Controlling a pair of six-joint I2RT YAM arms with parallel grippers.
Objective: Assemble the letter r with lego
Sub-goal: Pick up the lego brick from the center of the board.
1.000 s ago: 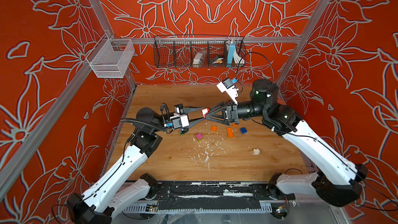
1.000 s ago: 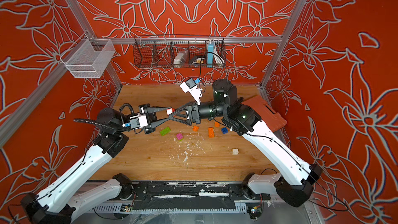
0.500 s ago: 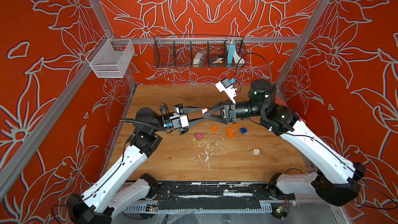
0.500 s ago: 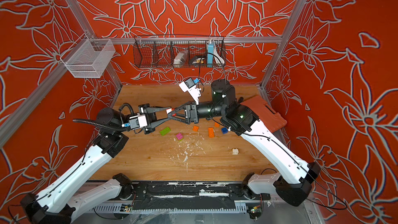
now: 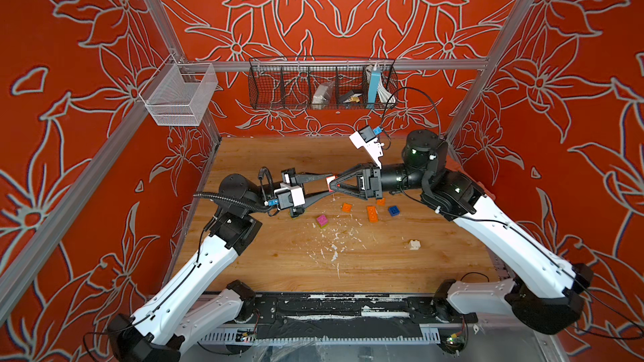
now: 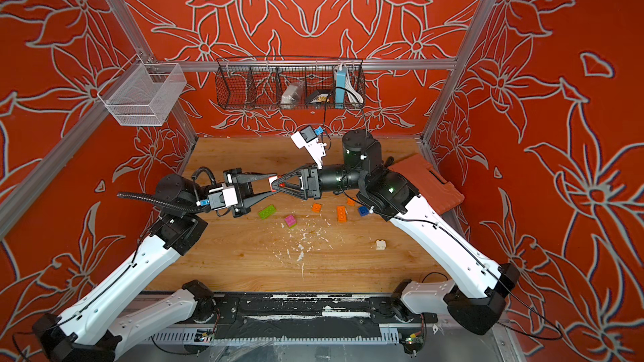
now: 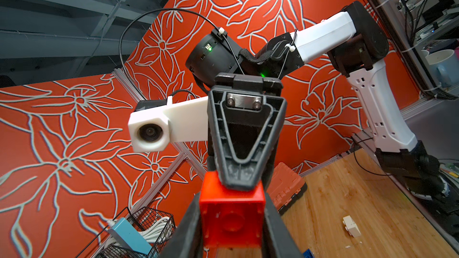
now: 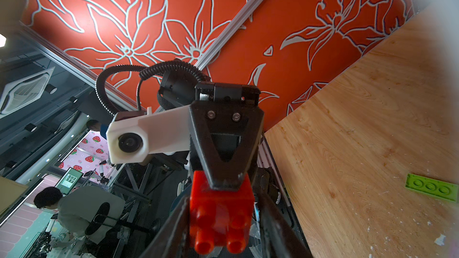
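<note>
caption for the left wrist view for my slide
Left tool grips a red lego brick, the right tool nose to nose with it.

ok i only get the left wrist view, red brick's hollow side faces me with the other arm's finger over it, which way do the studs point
observer: The red brick's studs point toward the right arm's wrist, away from the left gripper that clamps it.
operator: is the right gripper actually round it
observer: In the right wrist view the right gripper has a finger on each side of the brick. I cannot tell whether they are pinching it yet.
operator: any loose brick near my fingers
observer: No, in a top view a lime green brick lies flat on the table, far below the left gripper's fingers.
</note>
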